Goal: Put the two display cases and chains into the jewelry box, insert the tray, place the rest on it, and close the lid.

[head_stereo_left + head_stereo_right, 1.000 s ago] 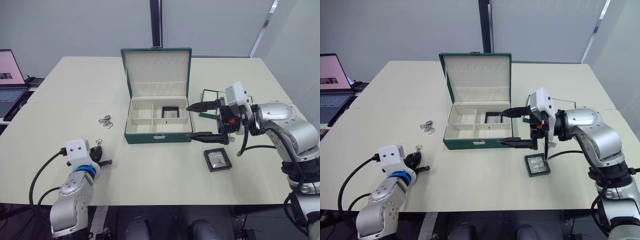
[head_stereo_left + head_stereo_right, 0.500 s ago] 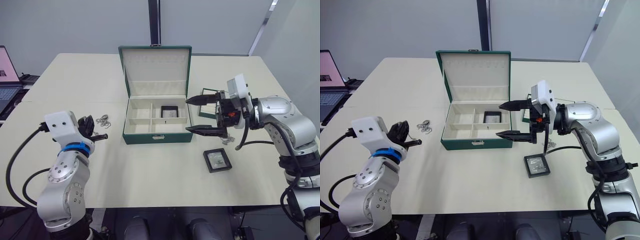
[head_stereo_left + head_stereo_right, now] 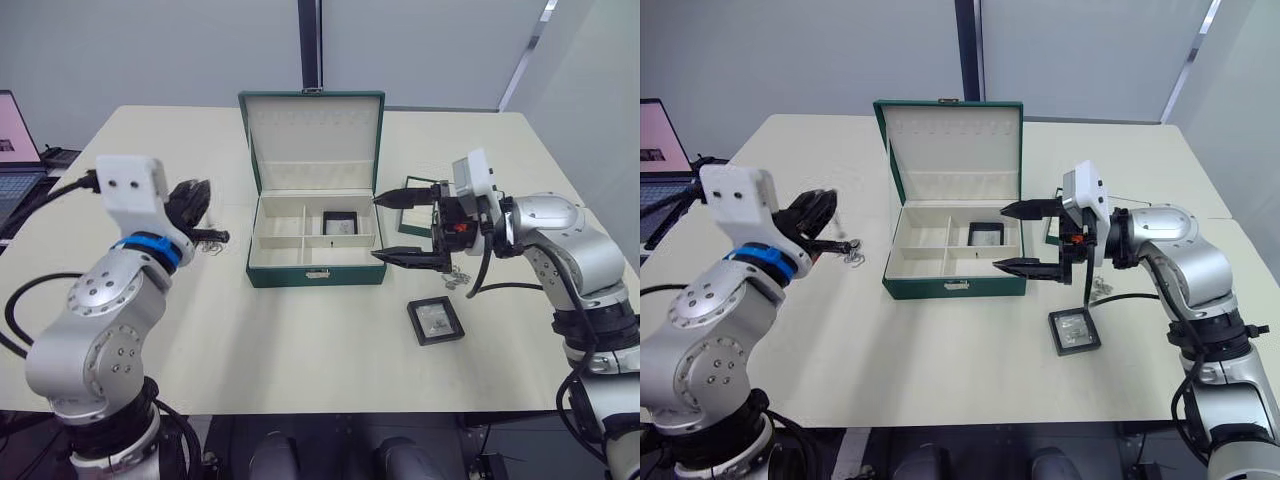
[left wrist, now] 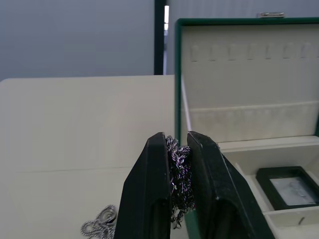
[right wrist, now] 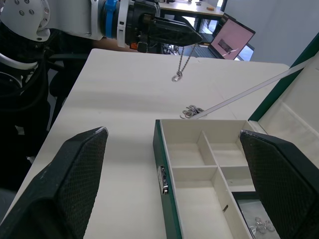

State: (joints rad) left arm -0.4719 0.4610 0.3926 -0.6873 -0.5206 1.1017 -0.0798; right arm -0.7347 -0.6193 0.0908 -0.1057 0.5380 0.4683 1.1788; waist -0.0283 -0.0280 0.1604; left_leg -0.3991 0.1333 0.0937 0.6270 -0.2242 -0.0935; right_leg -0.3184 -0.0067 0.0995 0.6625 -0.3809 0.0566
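Head stereo pair overlooking the table (image 3: 300, 330); both wrist cameras toward the jewelry box (image 3: 315, 240).

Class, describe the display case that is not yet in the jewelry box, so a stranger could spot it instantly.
Start at the open green jewelry box mid-table, then look to its front right corner, below the right gripper. There a display case lies flat on the bare table. Unlike its twin display case in the box, it sits outside.

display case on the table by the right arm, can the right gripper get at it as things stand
Probably yes. The right gripper is open and empty, and the display case lies flat on bare table just nearer the robot, with nothing on it or crowding it.
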